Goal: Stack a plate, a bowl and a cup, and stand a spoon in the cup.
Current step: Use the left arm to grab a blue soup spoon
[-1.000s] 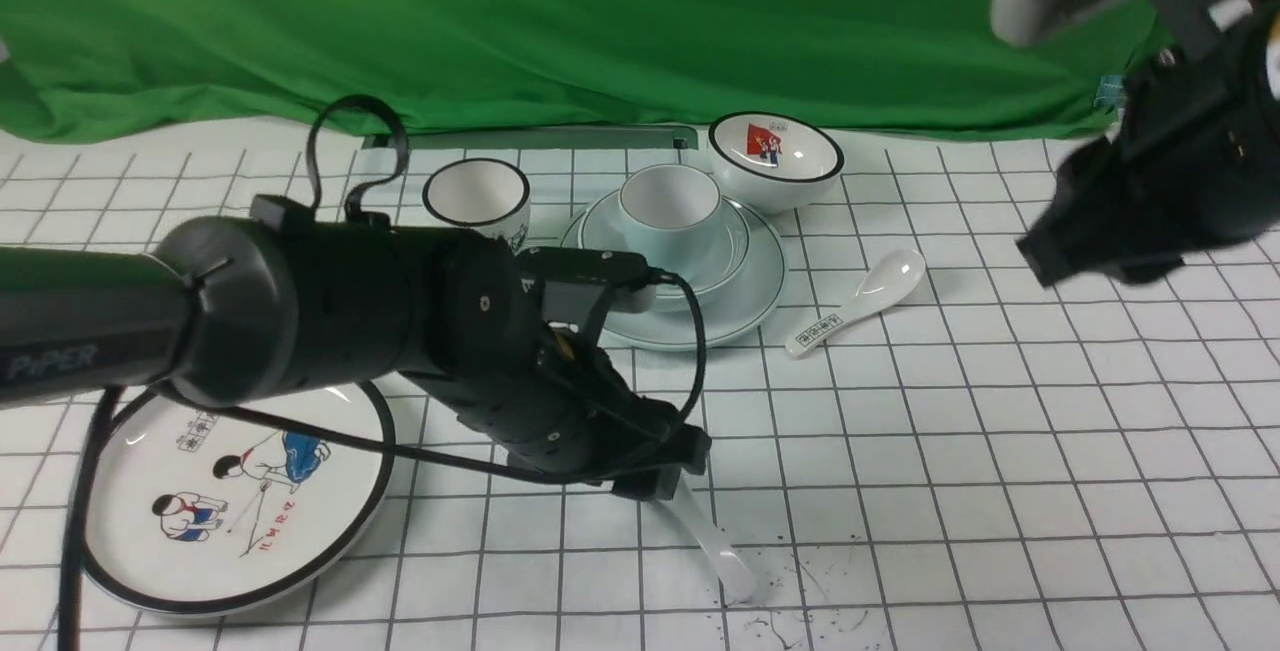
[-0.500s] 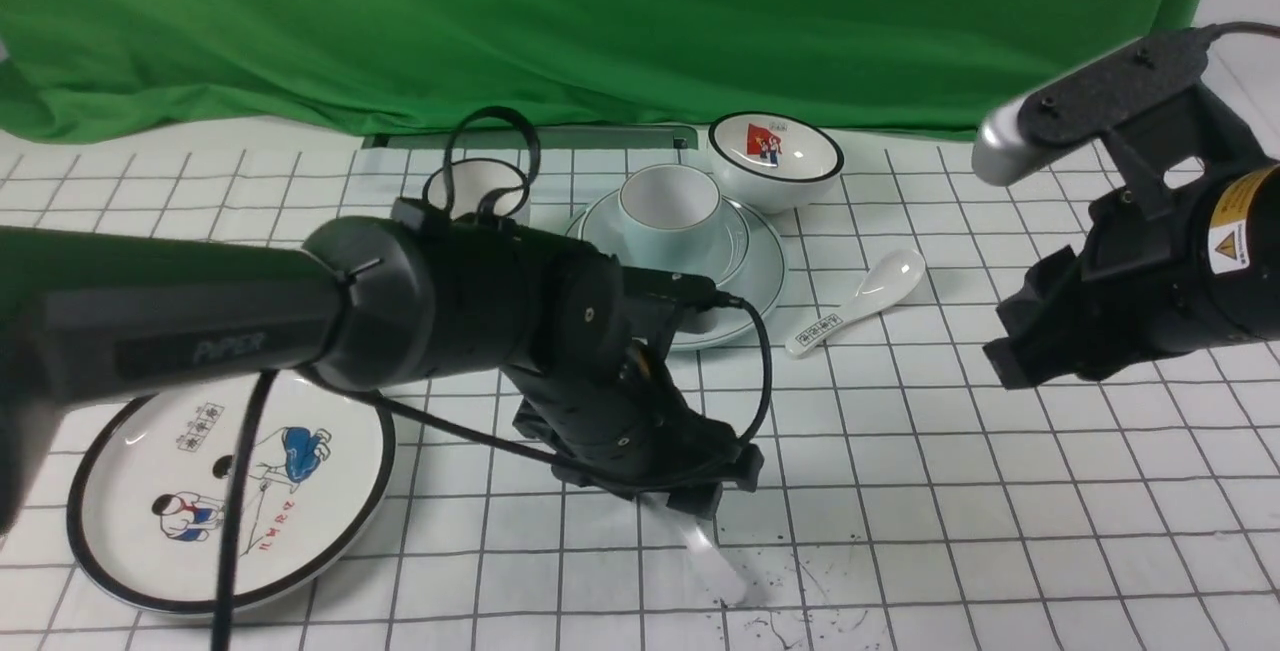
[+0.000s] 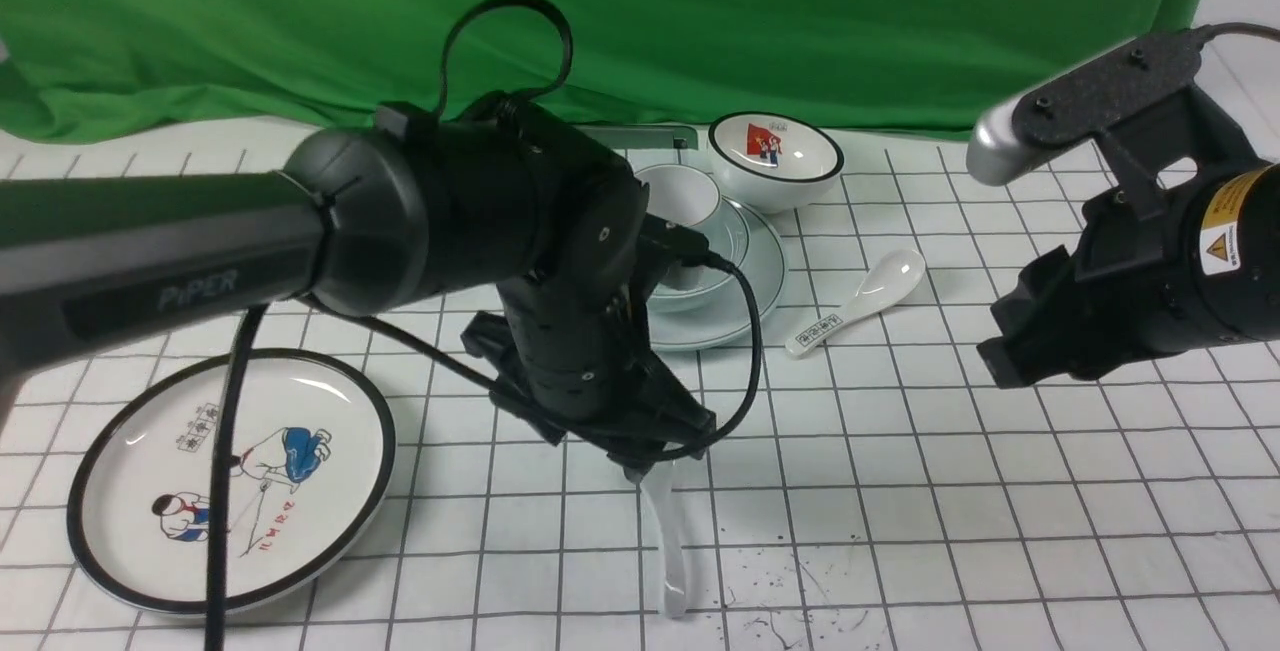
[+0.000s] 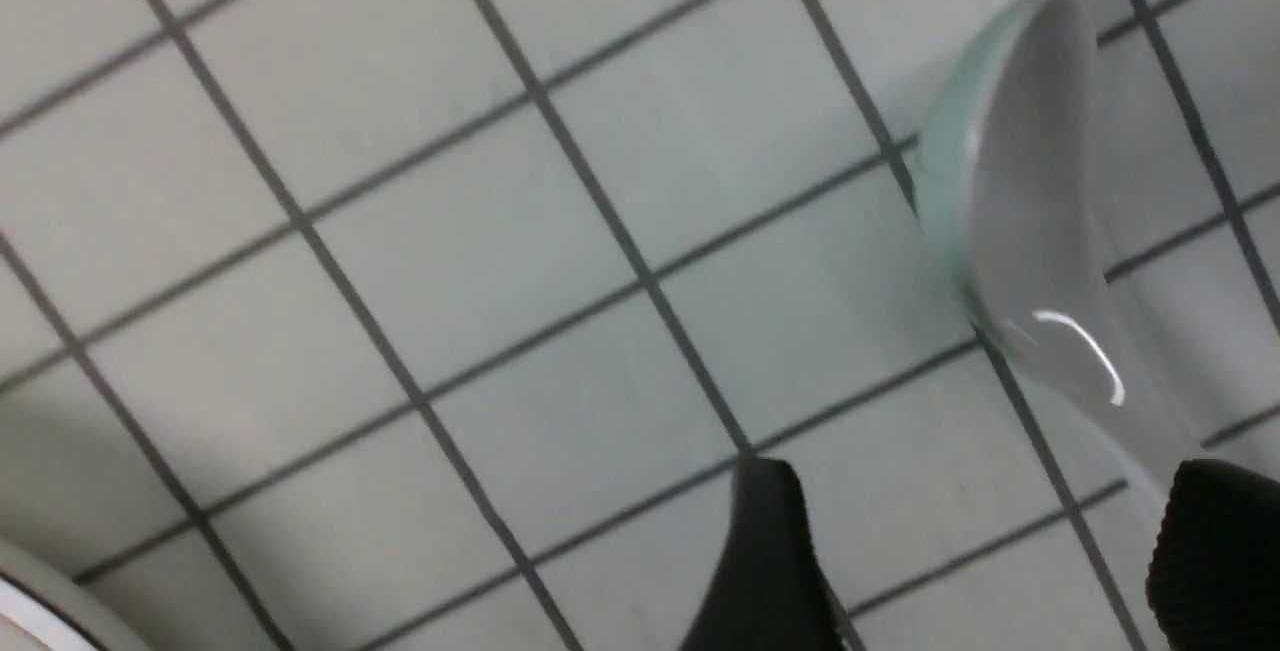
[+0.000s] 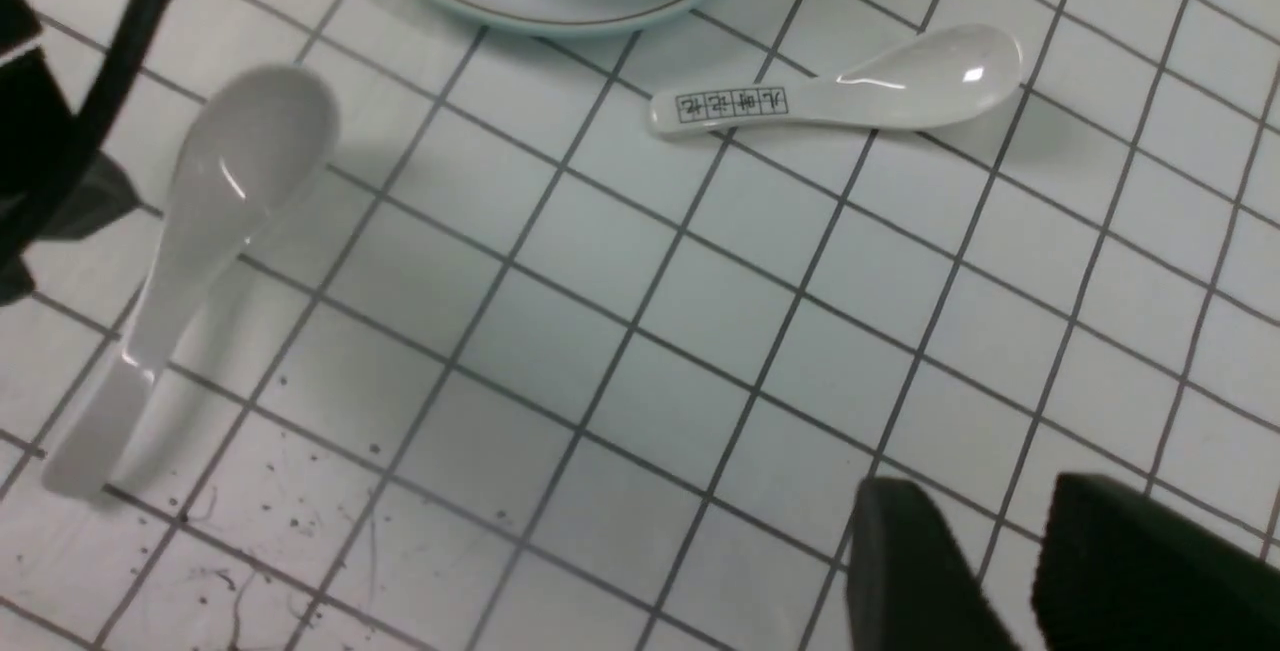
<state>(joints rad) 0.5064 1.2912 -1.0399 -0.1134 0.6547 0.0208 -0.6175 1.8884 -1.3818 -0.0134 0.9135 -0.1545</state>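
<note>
The pale blue-green plate [image 3: 762,293], bowl [image 3: 738,243] and cup [image 3: 692,193] stand stacked at the back centre, partly hidden behind my left arm. The plain white spoon [image 3: 670,551] lies flat on the gridded table in front of them, its handle towards the near edge. My left gripper [image 3: 645,471] points down over the spoon's bowl end. In the left wrist view the left gripper [image 4: 990,571] is open, with bare table between its fingers [image 4: 770,561] and the spoon [image 4: 1030,231] beside one of them. My right gripper [image 5: 1000,551] hovers open and empty, off to the right of the spoon [image 5: 200,231].
A spoon with a printed handle [image 3: 860,301] lies right of the stack. A black-rimmed bowl with a red picture [image 3: 775,161] stands behind it. A black-rimmed plate with cartoon children [image 3: 230,481] sits near left. Dark specks [image 3: 790,601] mark the near table.
My left arm has lifted and swung right, and its wrist has turned. The plain spoon's handle has swung from near-right to straight towards the near edge. My right arm came down earlier and now holds still.
</note>
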